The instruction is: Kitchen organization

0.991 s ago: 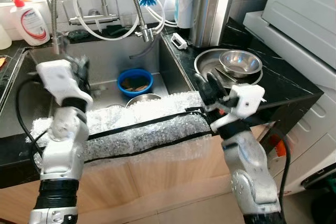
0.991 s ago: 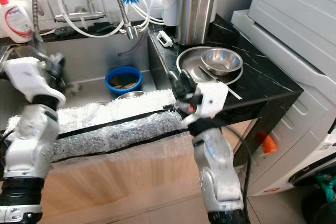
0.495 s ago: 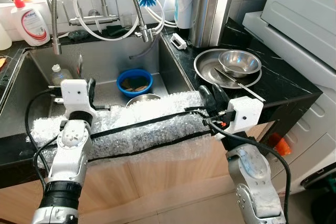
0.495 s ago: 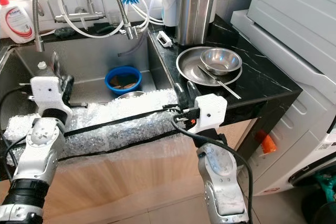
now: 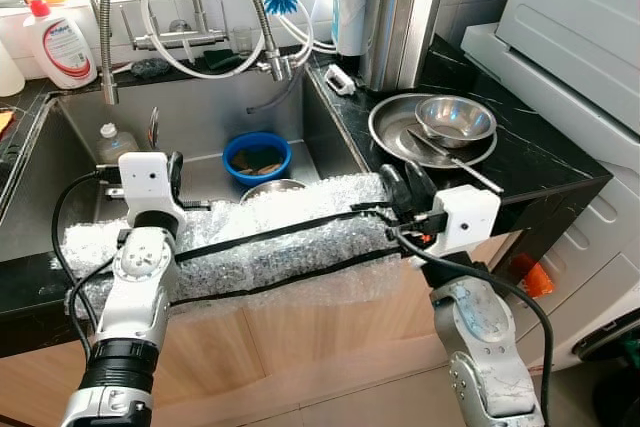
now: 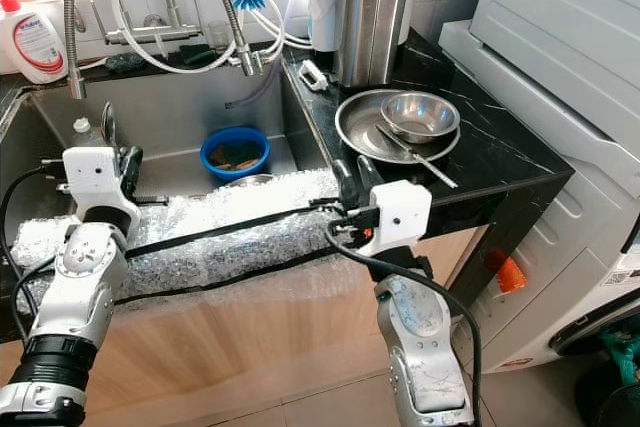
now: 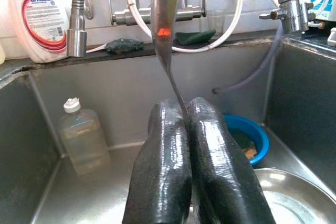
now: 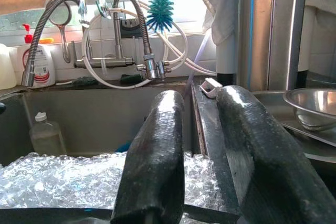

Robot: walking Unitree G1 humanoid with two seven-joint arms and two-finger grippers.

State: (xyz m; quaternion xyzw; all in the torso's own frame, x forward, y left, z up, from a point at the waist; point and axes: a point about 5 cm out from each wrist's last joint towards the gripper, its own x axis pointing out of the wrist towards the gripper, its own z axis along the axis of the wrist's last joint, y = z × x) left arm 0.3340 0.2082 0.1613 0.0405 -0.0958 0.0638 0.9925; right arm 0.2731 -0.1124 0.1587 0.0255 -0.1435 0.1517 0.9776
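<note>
In the left eye view a steel sink [image 5: 70, 172] is set into a black worktop [image 5: 545, 162], with a strip of bubble wrap [image 5: 270, 237] laid along its front edge. In the sink sit a blue bowl [image 5: 257, 155] holding brownish scraps, a steel bowl [image 5: 272, 187] just in front of it, and a small clear bottle [image 5: 113, 139] by the back wall. On the worktop a steel plate [image 5: 395, 127] carries a smaller steel bowl [image 5: 456, 120] and a long utensil [image 5: 450, 159]; behind stands a tall steel canister [image 5: 403, 12]. The left gripper [image 5: 166, 169] is over the sink, the right gripper [image 5: 400, 184] at the wrap's right end. In the left wrist view the left gripper is clenched on the thin handle of a metal spoon [image 7: 165, 35] that rises upright between its fingers [image 7: 163, 166] — the blue bowl lies beyond. In the right wrist view the right gripper's fingers [image 8: 155, 156] stand apart, released, above the bubble wrap — a detergent bottle [image 8: 41, 66] stands on the ledge behind the sink.
</note>
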